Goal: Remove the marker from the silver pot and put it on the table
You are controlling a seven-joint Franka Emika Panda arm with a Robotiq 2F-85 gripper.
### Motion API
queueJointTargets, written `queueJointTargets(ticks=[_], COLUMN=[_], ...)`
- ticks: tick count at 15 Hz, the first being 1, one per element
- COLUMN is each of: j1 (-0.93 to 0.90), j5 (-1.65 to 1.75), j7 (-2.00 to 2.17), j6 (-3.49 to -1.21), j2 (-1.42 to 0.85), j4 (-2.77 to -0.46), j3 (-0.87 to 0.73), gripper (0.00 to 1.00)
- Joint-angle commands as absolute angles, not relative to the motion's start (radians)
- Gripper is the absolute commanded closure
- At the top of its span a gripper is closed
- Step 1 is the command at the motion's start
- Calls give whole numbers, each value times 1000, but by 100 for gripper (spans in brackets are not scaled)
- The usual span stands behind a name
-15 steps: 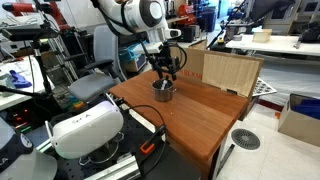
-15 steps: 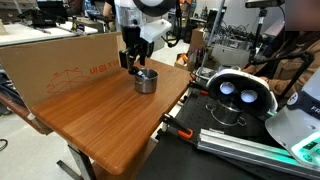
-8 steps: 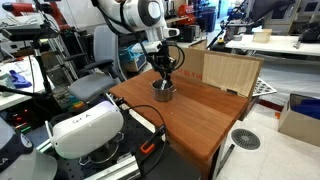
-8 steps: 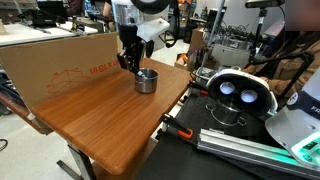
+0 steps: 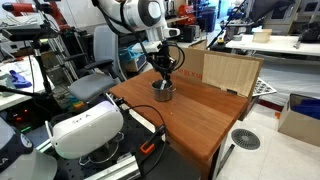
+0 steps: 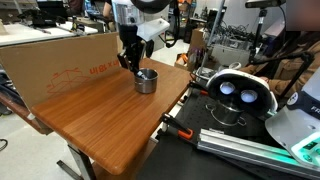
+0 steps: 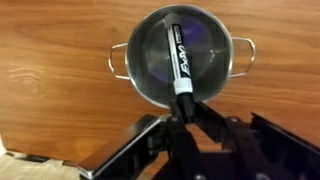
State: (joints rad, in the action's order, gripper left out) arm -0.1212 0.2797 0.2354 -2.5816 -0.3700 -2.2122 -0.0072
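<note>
Here, shiny round silver pot [image 7: 137, 62], slim marker [image 7: 178, 58]

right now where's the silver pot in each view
Exterior view: silver pot at centre, on the table.
Exterior view: silver pot just left of centre.
Wrist view: silver pot top centre, marker inside.
Shared landmark: the reddish-brown table under it.

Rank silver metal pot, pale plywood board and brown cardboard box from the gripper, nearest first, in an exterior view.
1. Silver metal pot, under the gripper.
2. Pale plywood board, along the table edge.
3. Brown cardboard box, beyond the table.
</note>
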Motion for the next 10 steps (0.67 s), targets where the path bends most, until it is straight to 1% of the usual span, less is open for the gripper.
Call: queueJointTargets(ticks=[1, 10], j1=[-110, -104], j5=[199, 83], j7=[179, 133], j6=[-2544, -2422], j2=[-344, -205], j4=[-2223, -2242], j3=[21, 44], gripper=[94, 94])
